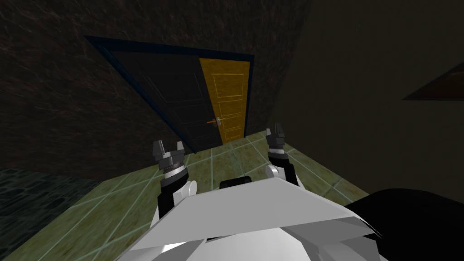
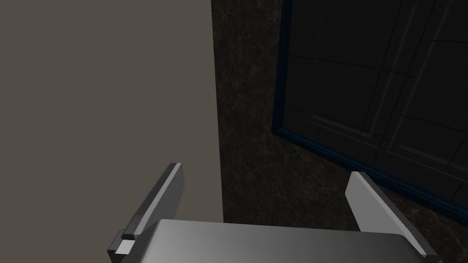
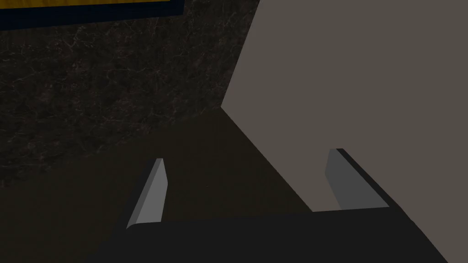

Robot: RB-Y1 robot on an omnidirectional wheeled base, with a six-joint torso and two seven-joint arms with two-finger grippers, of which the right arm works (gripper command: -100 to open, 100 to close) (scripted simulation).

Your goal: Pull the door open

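Observation:
Ahead of me, a dark blue frame [image 1: 181,47] holds a dark panelled door leaf [image 1: 172,95] beside a yellow panelled leaf [image 1: 229,97]. A small lever handle [image 1: 215,121] with a silver plate sits at the seam between them. My left gripper [image 1: 167,147] hovers open over the floor, well short of the door. In the left wrist view the left gripper [image 2: 265,171] faces the frame's corner [image 2: 281,128] and the dark leaf [image 2: 379,77]. My right gripper [image 1: 275,131] is also open and empty. In its wrist view the right gripper [image 3: 247,155] points at a wall corner.
A dark marbled wall [image 1: 59,99] surrounds the door. A plain dim wall [image 1: 362,90] runs along my right, close to the right arm. Green tiled floor [image 1: 226,158] stretches between me and the door. Darker tiles [image 1: 27,195] lie at the left.

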